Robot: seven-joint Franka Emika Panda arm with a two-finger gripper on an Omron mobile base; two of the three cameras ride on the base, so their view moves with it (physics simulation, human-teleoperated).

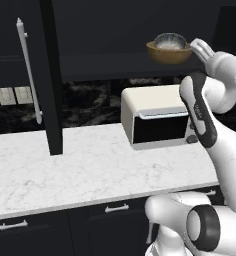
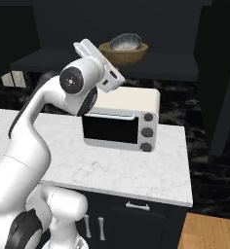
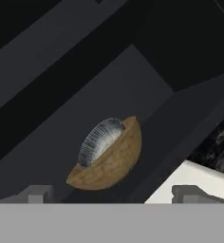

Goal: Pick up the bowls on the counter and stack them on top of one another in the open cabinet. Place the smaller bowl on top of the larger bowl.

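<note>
Sitting inside the brown bowl [image 1: 168, 54] is the small grey bowl [image 1: 170, 41], up on the cabinet shelf [image 2: 63, 59]. The gripper [image 3: 113, 193] is open, holding nothing.

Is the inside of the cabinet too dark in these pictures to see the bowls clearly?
No. In the left base view the grey bowl sits lit inside the brown bowl; the right base view shows the same; the hand view is rolled, so the stack looks tilted against the dark cabinet.
</note>
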